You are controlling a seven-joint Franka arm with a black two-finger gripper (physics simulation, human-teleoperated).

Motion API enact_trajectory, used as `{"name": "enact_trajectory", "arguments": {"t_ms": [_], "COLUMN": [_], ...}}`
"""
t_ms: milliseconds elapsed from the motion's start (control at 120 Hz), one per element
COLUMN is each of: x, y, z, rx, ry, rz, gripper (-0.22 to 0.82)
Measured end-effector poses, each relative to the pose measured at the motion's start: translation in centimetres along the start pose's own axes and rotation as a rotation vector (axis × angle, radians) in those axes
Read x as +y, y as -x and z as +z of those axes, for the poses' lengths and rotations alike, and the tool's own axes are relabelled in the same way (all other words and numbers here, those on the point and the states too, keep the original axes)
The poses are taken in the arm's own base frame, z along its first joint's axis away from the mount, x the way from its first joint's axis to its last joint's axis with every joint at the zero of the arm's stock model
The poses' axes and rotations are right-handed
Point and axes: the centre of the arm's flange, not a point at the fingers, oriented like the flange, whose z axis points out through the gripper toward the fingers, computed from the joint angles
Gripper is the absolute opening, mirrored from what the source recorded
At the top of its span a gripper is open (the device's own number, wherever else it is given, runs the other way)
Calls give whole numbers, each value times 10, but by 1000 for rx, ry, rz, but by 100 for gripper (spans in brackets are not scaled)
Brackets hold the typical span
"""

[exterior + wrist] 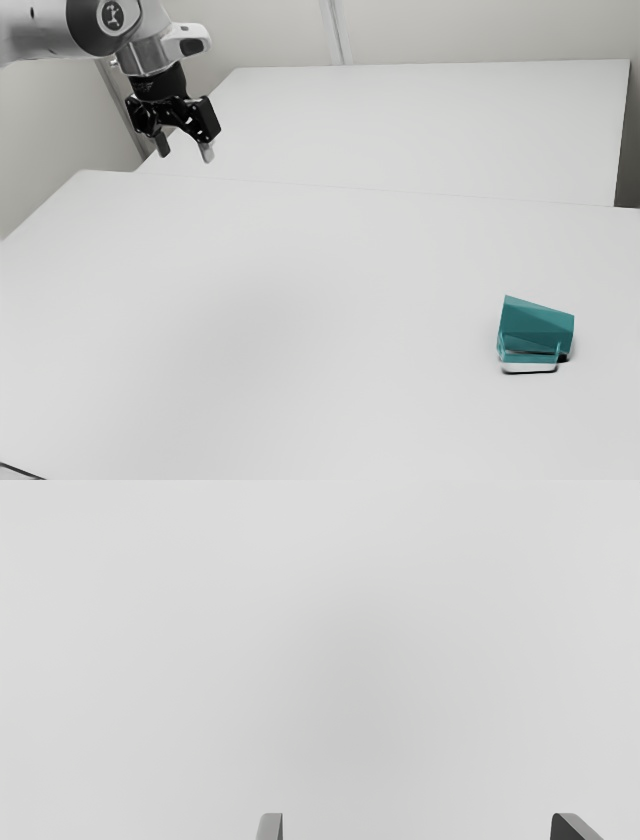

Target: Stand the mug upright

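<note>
Nearest: faceted teal mug tipped on its side on the smooth white table, toward the exterior view's right. Thin, dark-edged loop at its near side, probably the handle, may brace it against rolling. Farther back: my black two-finger gripper hangs above the table, well apart from the mug, spread wide and empty; I judge grasping and righting remain

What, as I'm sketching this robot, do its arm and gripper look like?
The arm is pale grey and rounded, with a dark round badge bearing a white mark, and a silvery collar. The gripper is black, with two slim fingers, grey with dark inner faces.
</note>
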Motion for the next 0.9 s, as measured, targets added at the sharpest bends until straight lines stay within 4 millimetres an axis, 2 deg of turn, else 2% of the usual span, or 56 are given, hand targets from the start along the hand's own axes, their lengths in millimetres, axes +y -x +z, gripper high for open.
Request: {"name": "enact_trajectory", "arguments": {"t_ms": [242,367,550,708,900], "x": [7,23,58,79,97], "y": [-1,-3,-7,-11,-11], "z": [-2,4,27,50,92], "rx": [11,8,13,41,54], "ry": [10,36,125,228,408], "rz": [13,38,91,129,162], "gripper": [58,58,58,58,58]}}
